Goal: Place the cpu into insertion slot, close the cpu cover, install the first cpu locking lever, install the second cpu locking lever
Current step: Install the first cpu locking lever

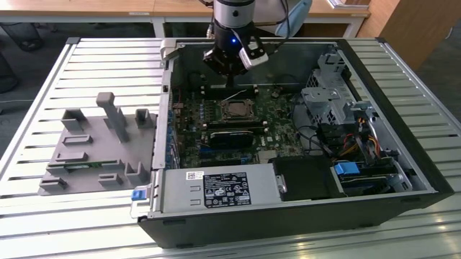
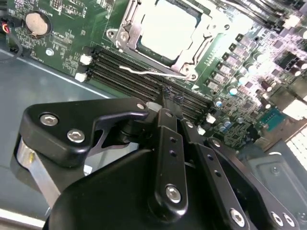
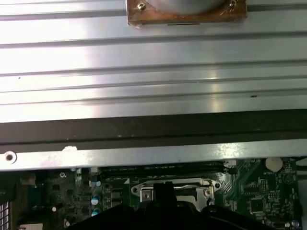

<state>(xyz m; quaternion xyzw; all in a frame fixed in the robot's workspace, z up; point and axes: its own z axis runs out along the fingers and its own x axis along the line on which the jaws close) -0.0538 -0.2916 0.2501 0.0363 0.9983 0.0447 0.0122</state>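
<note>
While the open computer case [image 1: 288, 178] lies on a slatted metal surface [image 1: 94, 70], the robot arm reaches down into it from the far side, its black claw [image 1: 229, 81] hovering just above the green circuit board [image 1: 216, 135], beside the chip socket. In the second wrist view the chip [image 2: 168, 26], a pale square, already sits in its socket, and the silvery cover frame [image 2: 194, 48] appears to lie flat around it, so those two steps look done. A thin wire lever [image 2: 153, 73] runs along the socket edge nearest the claw, its end raised slightly and seemingly not yet hooked down; a second lever cannot be made out clearly. The claw's black fingers [image 2: 165, 117] come together close to that lever, appearing closed or nearly so, though they do not pinch the wire. A grey plastic holder [image 1: 101, 145] rests on the surface at the exterior view's left.
</note>
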